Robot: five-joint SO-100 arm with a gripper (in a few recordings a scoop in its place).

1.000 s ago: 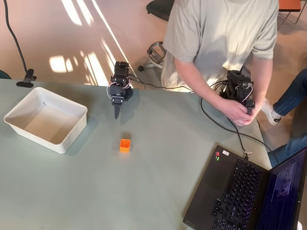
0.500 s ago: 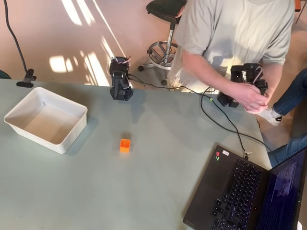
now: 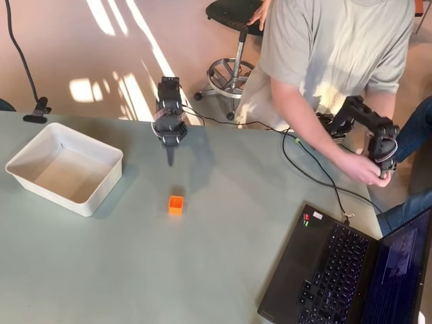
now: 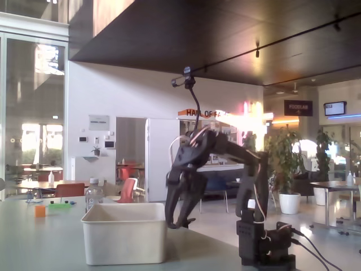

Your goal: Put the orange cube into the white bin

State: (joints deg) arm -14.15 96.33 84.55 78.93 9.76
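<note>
Fingers: the black two-finger gripper point(image 4: 179, 217) hangs above the table with its dark fingers point(image 4: 172, 206) parted and nothing between them; the overhead view shows it point(image 3: 169, 156) pointing down toward the table's middle.
Cube: the small bright orange plastic cube point(image 3: 175, 204) sits on the pale grey-green table point(image 3: 223, 270), near the gripper but clear of it, untouched.
Bin: the shallow white rectangular plastic bin point(image 3: 62, 167) stands at the table's left in the overhead view, apart from the cube, and looks empty; in the fixed view its wall point(image 4: 124, 237) fronts the arm.
Done: nothing yet, judging by how things lie.
Left: reach down to the cube, close on it, lift, carry it left over the bin, release.
Bystander: a person in a grey shirt point(image 3: 337, 47) stands behind the table, beside a black laptop point(image 3: 337, 270).
</note>
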